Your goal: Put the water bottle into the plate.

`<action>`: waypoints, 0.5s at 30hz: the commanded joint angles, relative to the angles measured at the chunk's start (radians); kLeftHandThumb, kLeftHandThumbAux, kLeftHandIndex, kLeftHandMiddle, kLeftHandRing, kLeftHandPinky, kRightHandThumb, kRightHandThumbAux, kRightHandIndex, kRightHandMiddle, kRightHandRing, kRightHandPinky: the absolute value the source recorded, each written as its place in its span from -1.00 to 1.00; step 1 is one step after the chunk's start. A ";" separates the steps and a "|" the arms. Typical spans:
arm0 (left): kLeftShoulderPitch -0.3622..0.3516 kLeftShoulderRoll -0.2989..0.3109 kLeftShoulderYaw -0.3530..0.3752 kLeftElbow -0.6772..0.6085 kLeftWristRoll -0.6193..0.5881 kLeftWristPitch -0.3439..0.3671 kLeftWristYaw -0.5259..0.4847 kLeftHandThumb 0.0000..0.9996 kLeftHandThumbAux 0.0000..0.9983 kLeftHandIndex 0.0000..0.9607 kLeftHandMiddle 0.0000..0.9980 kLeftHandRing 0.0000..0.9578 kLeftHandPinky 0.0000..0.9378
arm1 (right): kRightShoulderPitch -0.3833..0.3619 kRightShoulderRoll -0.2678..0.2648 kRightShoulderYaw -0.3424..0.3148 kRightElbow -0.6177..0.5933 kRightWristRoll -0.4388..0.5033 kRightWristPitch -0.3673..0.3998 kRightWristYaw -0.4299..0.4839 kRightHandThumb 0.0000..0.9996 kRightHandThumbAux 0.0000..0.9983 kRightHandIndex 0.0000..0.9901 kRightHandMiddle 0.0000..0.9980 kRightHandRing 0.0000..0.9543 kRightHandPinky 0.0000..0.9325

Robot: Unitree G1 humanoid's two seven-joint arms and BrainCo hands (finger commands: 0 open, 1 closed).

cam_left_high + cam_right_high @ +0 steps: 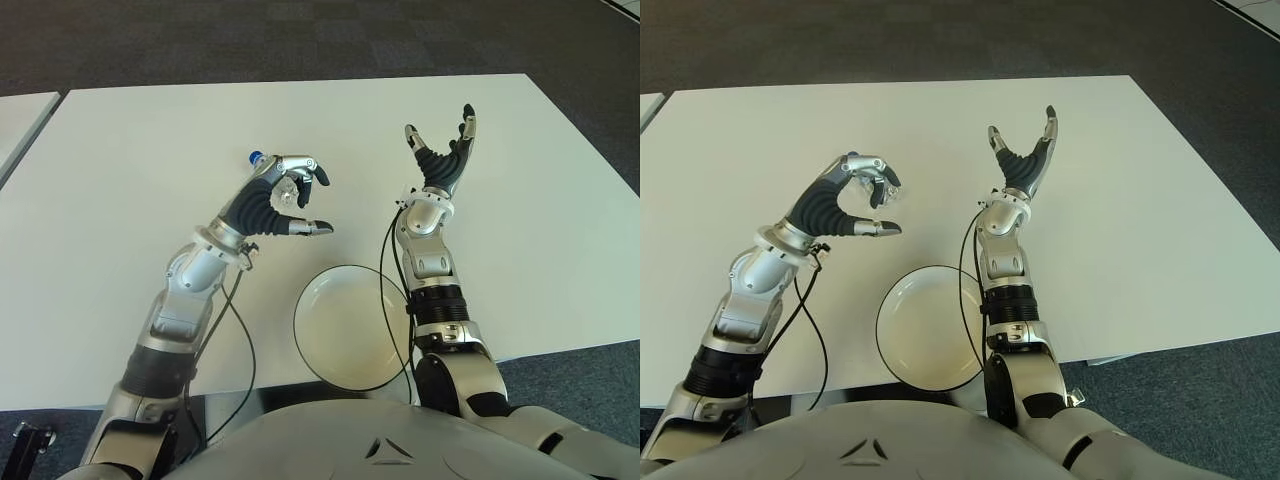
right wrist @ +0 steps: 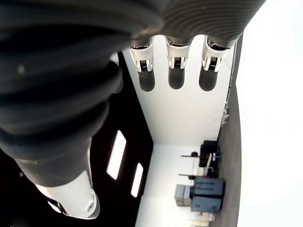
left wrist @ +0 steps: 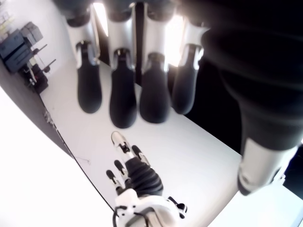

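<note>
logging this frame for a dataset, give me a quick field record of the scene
left hand: raised over the table, fingers in a loose c, nothing between them in the wrist view
right hand: raised, fingers spread, empty
water bottle: only a blue cap shows past the left hand; the body is hidden
plate: white, empty, at the table's near edge between the forearms
task state: bottle not in the plate

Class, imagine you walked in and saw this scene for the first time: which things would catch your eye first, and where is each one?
First, the two raised hands over the white table: the left hand on the left, fingers curled with a blue cap showing just behind it, and the right hand on the right, fingers spread upward and holding nothing. Next, the empty white plate at the table's near edge, between the two forearms.
</note>
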 commanded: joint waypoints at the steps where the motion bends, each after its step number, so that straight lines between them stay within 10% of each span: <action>1: 0.005 -0.007 -0.004 0.042 0.019 -0.020 0.014 0.50 0.39 -0.07 0.77 0.84 0.84 | 0.007 0.006 -0.001 0.001 0.012 -0.005 0.004 -0.35 0.64 -0.85 -0.96 -1.00 -1.00; 15: 0.026 -0.112 0.016 0.154 0.097 -0.037 0.187 0.50 0.39 -0.07 0.77 0.84 0.86 | 0.004 0.005 -0.003 -0.004 0.019 0.016 0.017 -0.35 0.65 -0.85 -0.97 -1.00 -1.00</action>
